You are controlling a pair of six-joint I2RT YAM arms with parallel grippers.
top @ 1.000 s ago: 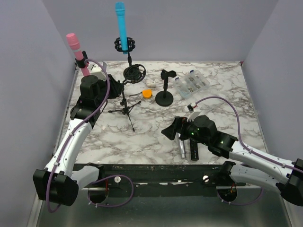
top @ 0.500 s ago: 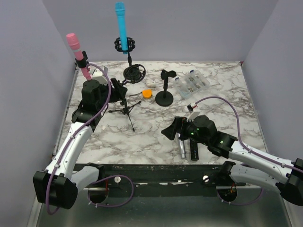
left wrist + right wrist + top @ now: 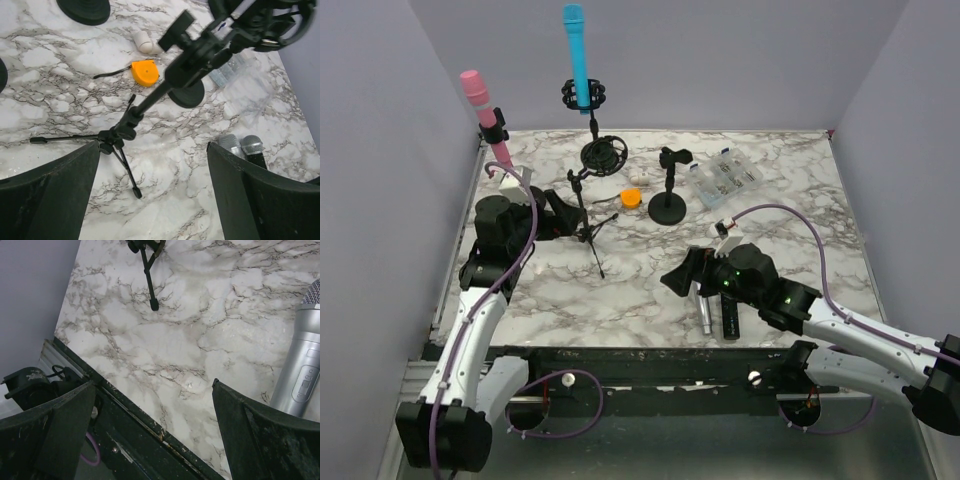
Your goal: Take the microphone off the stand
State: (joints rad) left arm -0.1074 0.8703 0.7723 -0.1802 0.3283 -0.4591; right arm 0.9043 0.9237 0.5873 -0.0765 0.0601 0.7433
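Since the left arm drew back: left gripper [image 3: 560, 215], fingers spread wide and empty, now faces the tripod stand [image 3: 583, 215], clear of the pink microphone [image 3: 475, 95].
Task meaning: pink microphone still clipped upright at the far left corner, so nothing is freed; I'd guess a fresh approach.
Right gripper [image 3: 680, 275]: fingers apart, holding nothing, unmoved.
Top view alone: pink and blue microphone [image 3: 576, 45], both mounted.
Right wrist: silver microphone [image 3: 300, 370] lying on the marble.

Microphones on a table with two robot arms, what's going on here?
Neither arm holds anything. The left gripper is open, facing a black tripod stand. The right gripper is open above the table, near two microphones lying flat. A blue microphone and a pink microphone sit clipped in holders at the back.
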